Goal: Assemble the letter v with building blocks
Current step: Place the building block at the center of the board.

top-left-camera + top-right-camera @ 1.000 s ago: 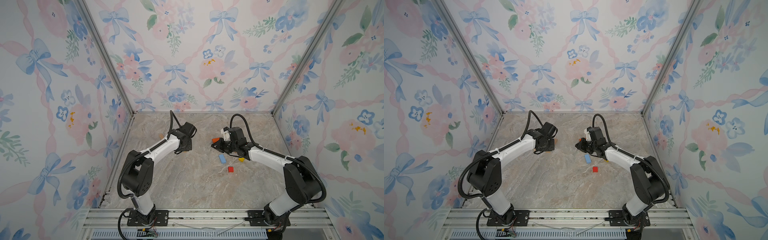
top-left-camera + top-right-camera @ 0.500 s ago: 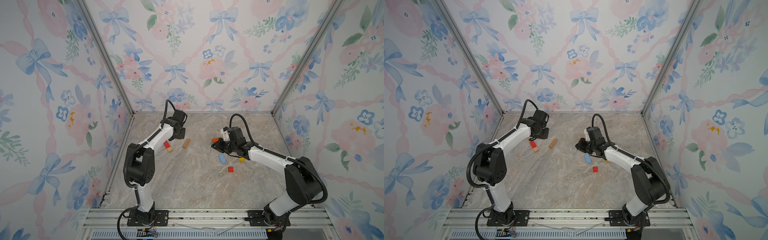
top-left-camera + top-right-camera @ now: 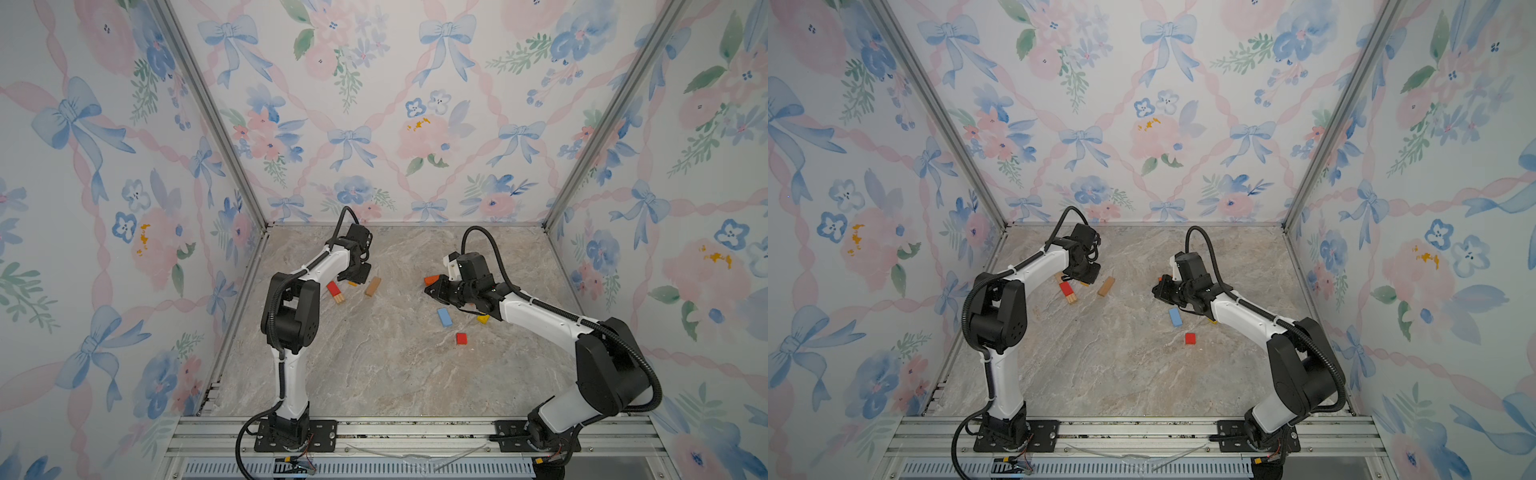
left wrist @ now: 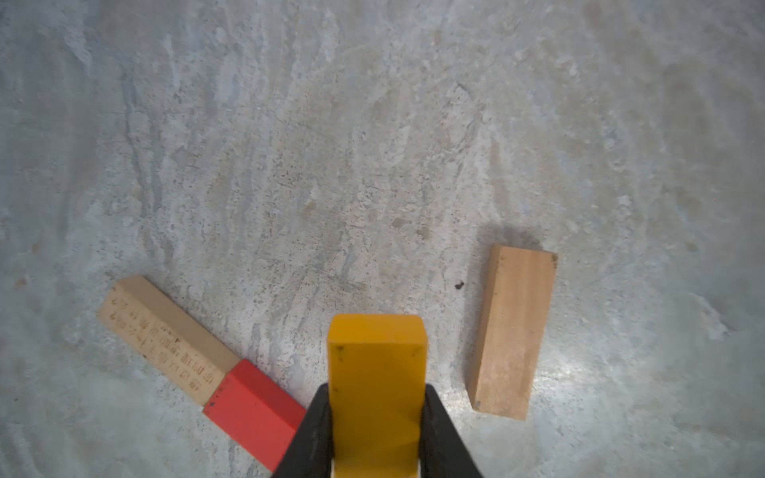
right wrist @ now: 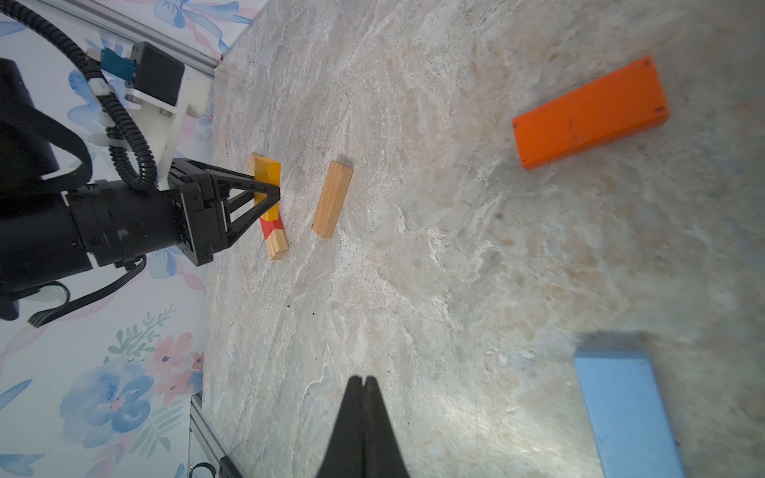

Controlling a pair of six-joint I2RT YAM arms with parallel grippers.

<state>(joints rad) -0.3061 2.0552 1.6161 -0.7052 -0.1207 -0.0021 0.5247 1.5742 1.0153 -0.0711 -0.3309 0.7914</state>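
Between left fingers (image 4: 314,434), yellow block (image 4: 376,372), apparently off table (image 4: 372,165)

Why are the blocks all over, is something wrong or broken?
Nothing looks broken or spilled. There is just no V yet: a red block and a printed wooden block sit end to end, a plain wooden block apart, and the left gripper holds a yellow block.

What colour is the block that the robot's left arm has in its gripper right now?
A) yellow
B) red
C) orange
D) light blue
A: in the left wrist view the left gripper is clamped on both sides of the yellow block.
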